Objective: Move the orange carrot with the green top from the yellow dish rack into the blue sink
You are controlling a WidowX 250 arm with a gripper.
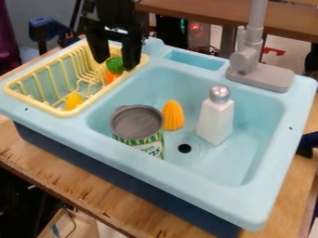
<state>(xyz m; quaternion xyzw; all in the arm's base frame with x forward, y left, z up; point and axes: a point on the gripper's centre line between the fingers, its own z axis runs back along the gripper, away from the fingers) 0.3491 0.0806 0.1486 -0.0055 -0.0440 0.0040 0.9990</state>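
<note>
Hanging over the yellow rack (61,113), the end effector (115,63) stands spread around a green-and-orange toy (114,66); contact unclear.

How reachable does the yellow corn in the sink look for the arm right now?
Probably yes, from above: nothing shows over the corn. The can crowds one side, though, and the gripper is over at the yellow rack, so it would need to cross first.
</note>
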